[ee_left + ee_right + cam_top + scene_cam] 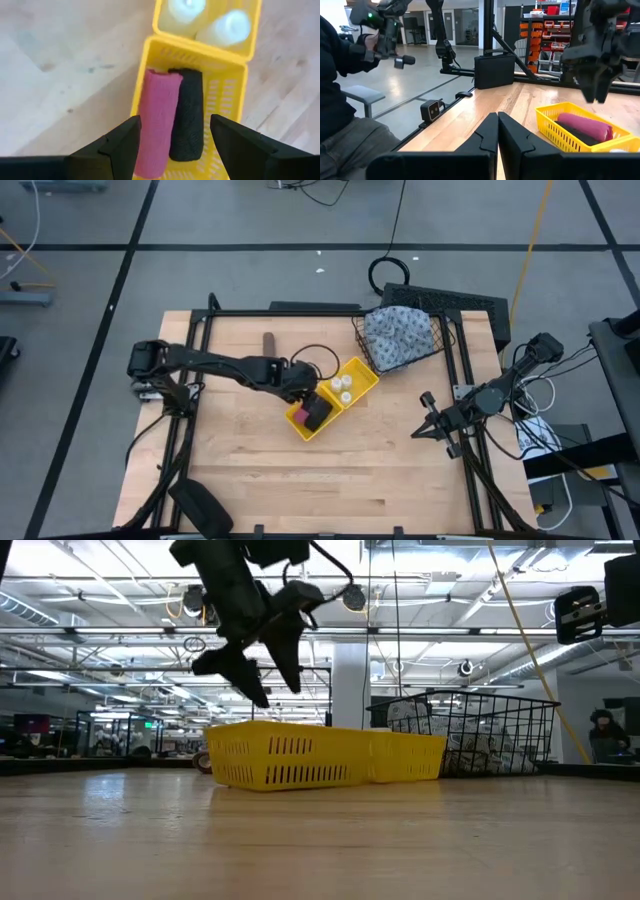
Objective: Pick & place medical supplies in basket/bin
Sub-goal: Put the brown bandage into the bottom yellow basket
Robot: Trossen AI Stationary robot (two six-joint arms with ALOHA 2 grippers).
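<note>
Left wrist view shows the left gripper (pixel 172 137) hanging released over the yellow bin (pixel 240 100), where the pink cylinder (pixel 156 120) and dark cylinder (pixel 189 115) lie side by side, apparently just deposited; the right gripper (pixel 497 132) waits clenched and empty

The desk (pixel 300 470) is pale, smooth wood. The yellow bin (pixel 227 107) is shiny plastic with little slots. The pink roll (pixel 156 122) looks like soft, bumpy cloth. The basket (pixel 500 735) is thin black wire.
</note>
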